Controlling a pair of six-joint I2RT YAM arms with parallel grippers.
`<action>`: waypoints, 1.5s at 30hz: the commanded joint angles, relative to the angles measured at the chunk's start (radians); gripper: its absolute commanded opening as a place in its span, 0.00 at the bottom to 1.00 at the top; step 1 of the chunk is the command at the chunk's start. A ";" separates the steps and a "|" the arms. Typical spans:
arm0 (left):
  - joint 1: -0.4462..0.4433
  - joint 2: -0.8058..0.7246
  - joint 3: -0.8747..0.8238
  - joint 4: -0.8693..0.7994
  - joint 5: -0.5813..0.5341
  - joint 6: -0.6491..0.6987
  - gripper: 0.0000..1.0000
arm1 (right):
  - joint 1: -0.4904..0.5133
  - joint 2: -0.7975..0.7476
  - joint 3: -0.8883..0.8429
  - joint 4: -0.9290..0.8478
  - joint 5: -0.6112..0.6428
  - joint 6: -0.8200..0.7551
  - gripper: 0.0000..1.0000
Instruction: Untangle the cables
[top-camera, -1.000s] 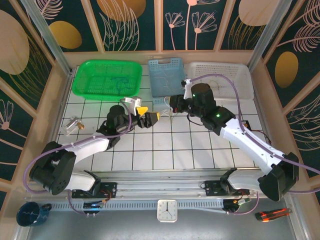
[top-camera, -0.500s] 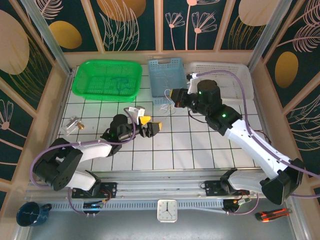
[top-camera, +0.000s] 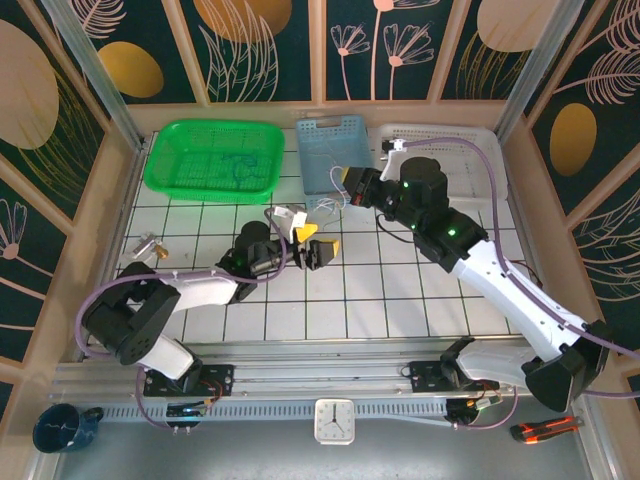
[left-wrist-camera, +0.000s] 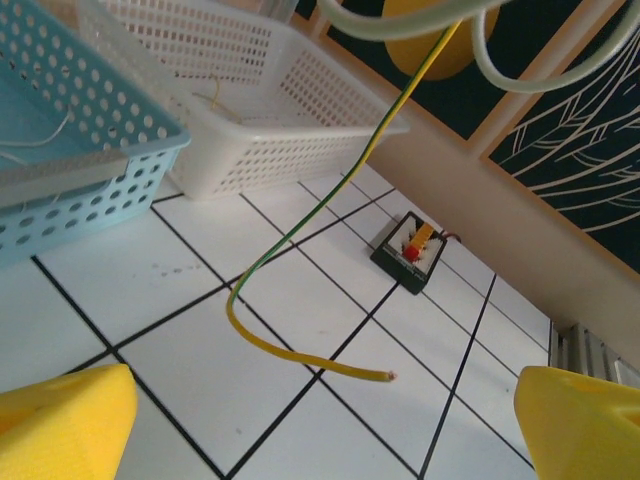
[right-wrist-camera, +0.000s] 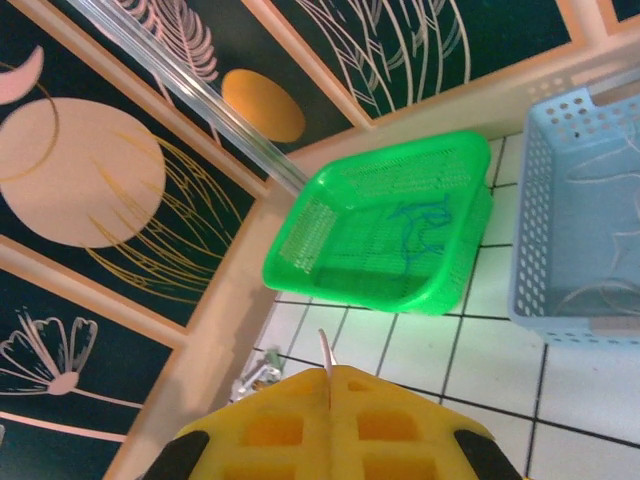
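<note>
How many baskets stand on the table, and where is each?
3. The green basket sits at the far left, the blue basket in the far middle, the white basket at the far right, partly behind the right arm. None seems hidden.

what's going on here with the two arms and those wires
Two robot arms are working through tangled cables. The right end effector is shut on a thin cable, held up beside the blue basket. A yellow cable hangs down in front of the left end effector, its free end dangling above the tiled table. The left end effector is open and holds nothing. A blue cable lies in the green basket.
</note>
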 joint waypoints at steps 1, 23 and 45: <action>-0.010 0.040 0.052 0.078 -0.016 0.022 0.97 | 0.032 -0.025 0.016 0.078 0.028 0.043 0.00; -0.027 0.136 0.050 0.211 -0.093 -0.051 0.00 | -0.025 -0.057 0.074 0.089 0.083 0.050 0.00; -0.022 -0.230 -0.072 -0.155 -0.368 0.010 0.00 | -0.444 -0.243 -0.066 -0.027 -0.043 0.040 0.00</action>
